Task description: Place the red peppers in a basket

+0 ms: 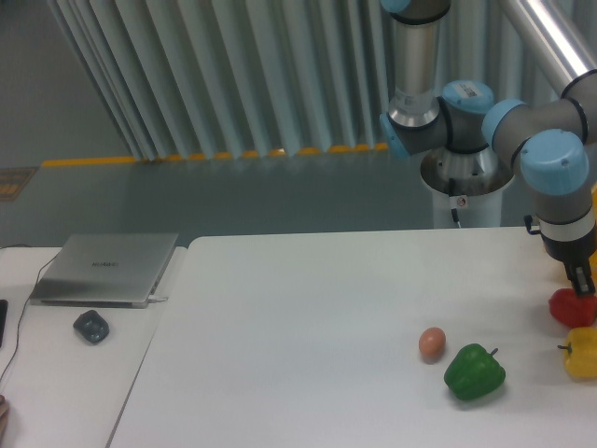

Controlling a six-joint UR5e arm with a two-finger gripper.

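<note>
The red pepper (569, 307) rests on the white table (317, 308) near the right edge, just above the yellow pepper (582, 352). My gripper (585, 285) hangs directly over the red pepper's top right, its dark fingers touching or just clear of it. At this angle the gap between the fingers cannot be made out. Only a thin yellow-orange sliver of the basket (593, 199) shows at the right frame edge, behind the arm.
A green pepper (474, 371) and a brown egg (431, 343) lie left of the red pepper. On a side table at the left lie a closed laptop (107, 267) and a dark mouse (91, 325). The robot base (459, 177) stands behind the table.
</note>
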